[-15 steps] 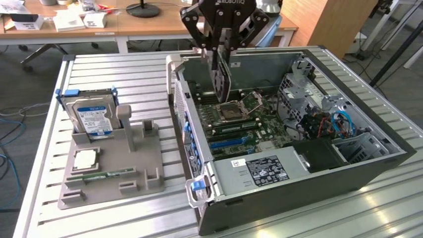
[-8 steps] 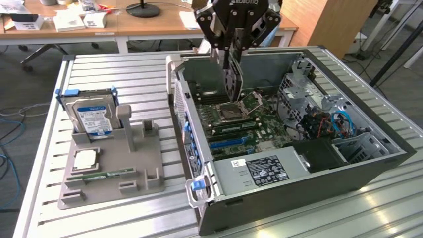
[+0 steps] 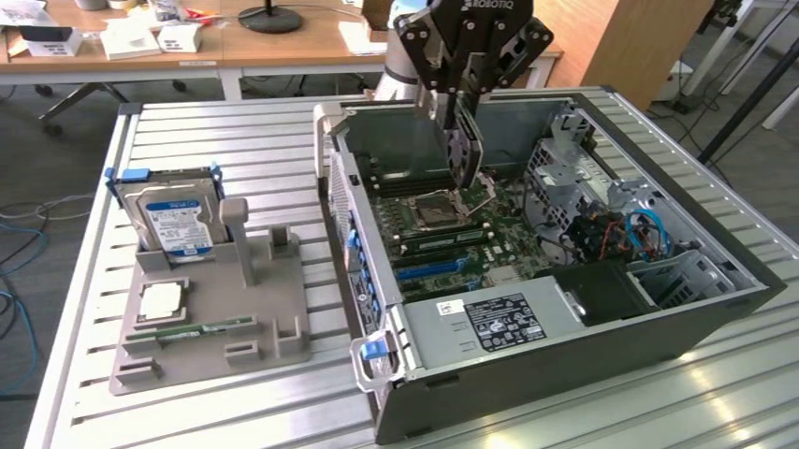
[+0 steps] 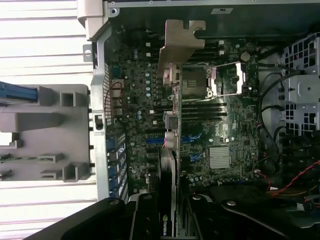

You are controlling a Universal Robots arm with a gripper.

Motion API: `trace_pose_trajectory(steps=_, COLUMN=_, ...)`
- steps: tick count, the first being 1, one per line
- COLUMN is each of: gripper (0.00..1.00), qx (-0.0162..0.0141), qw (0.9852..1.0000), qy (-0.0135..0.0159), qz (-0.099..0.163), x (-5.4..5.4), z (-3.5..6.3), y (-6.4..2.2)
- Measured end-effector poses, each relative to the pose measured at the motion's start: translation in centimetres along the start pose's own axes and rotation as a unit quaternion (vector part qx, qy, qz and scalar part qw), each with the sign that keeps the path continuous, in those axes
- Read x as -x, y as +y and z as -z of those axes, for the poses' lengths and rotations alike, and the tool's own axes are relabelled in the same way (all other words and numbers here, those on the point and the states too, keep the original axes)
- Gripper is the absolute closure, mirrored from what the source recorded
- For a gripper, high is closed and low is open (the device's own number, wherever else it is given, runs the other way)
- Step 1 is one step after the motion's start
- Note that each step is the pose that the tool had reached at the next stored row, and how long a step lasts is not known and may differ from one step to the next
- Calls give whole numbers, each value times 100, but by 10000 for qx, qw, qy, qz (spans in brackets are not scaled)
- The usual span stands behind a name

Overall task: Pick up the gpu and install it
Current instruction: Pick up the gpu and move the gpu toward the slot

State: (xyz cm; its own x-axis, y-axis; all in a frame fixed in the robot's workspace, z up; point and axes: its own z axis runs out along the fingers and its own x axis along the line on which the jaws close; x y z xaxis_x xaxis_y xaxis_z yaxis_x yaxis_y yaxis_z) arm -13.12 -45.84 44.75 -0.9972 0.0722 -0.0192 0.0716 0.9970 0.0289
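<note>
Misalignment risk: black end effector (image 3: 459,117) clamps thin brownish silver-bracketed gpu (image 3: 467,154) above green motherboard (image 3: 456,234); any tilt could jam seating or snag the bracket on dark metal case (image 3: 562,369).

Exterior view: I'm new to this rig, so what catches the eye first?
The black gripper holds the gpu on edge over the motherboard inside the open computer case. On the exterior view's left, a blue-labelled hard drive stands in a grey holder.

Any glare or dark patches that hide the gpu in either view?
Exterior view: glare on the table slats, the gpu evenly lit in the pincer. Wrist view: slats washed out white, inside of the case dim, the gpu's bracket bright.
</note>
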Motion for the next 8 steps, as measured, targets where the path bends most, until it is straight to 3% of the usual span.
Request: trace_pose_trajectory(steps=8, gripper=74, qx=0, qw=10000, qy=0, qz=0, x=156, z=-4, y=11)
